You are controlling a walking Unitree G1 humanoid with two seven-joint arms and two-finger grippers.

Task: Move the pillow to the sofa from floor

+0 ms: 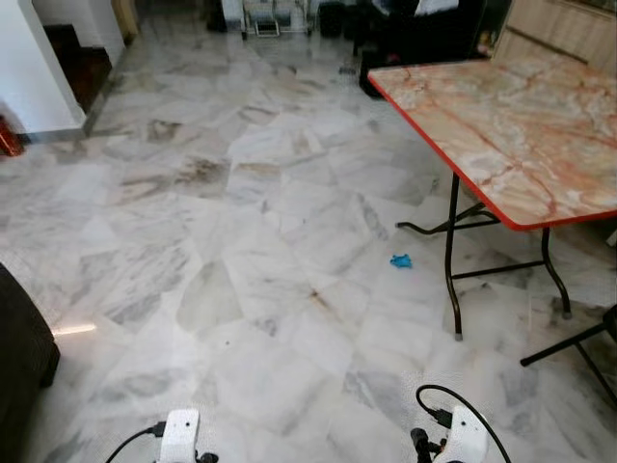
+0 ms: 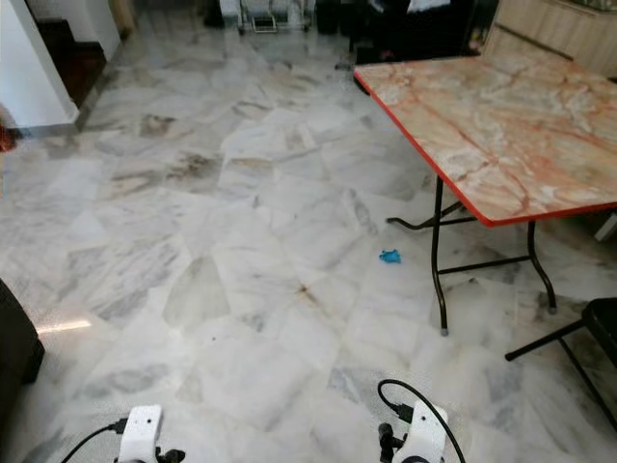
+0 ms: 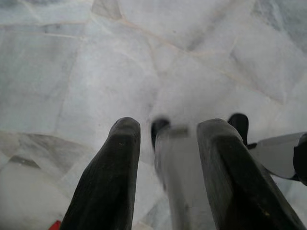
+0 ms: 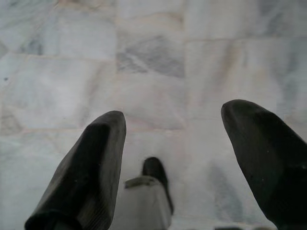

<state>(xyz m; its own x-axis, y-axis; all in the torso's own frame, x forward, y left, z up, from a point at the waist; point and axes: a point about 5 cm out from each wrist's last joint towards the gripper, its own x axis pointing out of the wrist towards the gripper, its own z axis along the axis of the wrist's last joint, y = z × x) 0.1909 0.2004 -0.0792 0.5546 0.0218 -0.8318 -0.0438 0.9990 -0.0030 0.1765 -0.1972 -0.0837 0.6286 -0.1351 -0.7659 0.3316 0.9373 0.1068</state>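
Where the pillow lies cannot be told from these pictures. A dark brown, soft-looking bulk [image 1: 21, 367] stands on the floor at the robot's near left, cut off by the frame edge; whether it is part of the sofa cannot be told.

The left gripper [image 3: 170, 125] hangs high over the pale grey-veined marble tile floor [image 1: 260, 241], its two black fingers apart with nothing between them. The right gripper [image 4: 176, 114] hangs over the same tiles, its fingers spread wider and also holding nothing. In the eye views the white wrist of the left arm [image 1: 180, 434] and that of the right arm [image 1: 465, 432], each with a black cable, show at the lower edge.

A small crumpled blue scrap [image 1: 400, 260] lies on the tiles ahead and to the right, near a folding table with an orange marble-patterned top, red rim and thin black metal legs [image 1: 511, 135]. Just in front of the table's near legs, at the right edge, slanted black metal legs [image 1: 569, 342] rest on the floor. A white wall corner [image 1: 29, 68] stands far left, with a small red object [image 1: 8, 143] at its base.
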